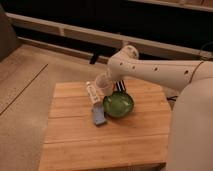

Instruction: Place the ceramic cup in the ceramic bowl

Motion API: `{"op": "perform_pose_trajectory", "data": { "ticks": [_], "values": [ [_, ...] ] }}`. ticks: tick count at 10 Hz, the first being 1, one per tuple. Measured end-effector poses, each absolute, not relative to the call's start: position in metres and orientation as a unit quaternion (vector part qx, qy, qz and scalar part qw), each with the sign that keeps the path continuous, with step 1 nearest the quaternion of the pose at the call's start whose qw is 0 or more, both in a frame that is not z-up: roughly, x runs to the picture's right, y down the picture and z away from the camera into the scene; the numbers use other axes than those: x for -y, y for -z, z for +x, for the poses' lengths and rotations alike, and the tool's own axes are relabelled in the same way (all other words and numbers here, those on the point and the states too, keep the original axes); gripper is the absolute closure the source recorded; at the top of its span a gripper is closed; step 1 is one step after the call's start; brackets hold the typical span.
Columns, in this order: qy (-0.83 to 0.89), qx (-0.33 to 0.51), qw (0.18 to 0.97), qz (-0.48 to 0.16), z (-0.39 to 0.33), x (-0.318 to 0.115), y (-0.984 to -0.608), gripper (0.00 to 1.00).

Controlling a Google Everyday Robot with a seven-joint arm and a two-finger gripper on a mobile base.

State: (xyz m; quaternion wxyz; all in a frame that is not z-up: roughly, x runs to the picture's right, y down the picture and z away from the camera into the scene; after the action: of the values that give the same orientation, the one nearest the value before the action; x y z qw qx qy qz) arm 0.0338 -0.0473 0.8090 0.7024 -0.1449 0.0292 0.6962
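The ceramic bowl (118, 104), glossy green inside with a dark rim, sits near the middle of the wooden table (75, 140). The ceramic cup (105, 87), pale cream and cylindrical, is held just above and to the left of the bowl's far rim. My gripper (107, 83) is at the end of the white arm, which reaches in from the right, and it holds the cup. The cup looks tilted slightly and hangs over the bowl's left edge.
A long white tube with markings (92, 93) lies on the table left of the cup. A flat blue rectangular object (98, 116) lies left of the bowl. A dark item (120, 86) sits behind the bowl. My white body (192, 130) fills the right side.
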Motion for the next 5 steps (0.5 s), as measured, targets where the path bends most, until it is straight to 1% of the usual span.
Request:
{"op": "perform_pose_trajectory", "data": {
  "ticks": [2, 5],
  "values": [
    [-0.715, -0.024, 0.683, -0.147, 0.038, 0.045, -0.811, 1.00],
    [-0.751, -0.033, 0.644, -0.141, 0.068, 0.021, -0.802, 1.00]
  ]
}}
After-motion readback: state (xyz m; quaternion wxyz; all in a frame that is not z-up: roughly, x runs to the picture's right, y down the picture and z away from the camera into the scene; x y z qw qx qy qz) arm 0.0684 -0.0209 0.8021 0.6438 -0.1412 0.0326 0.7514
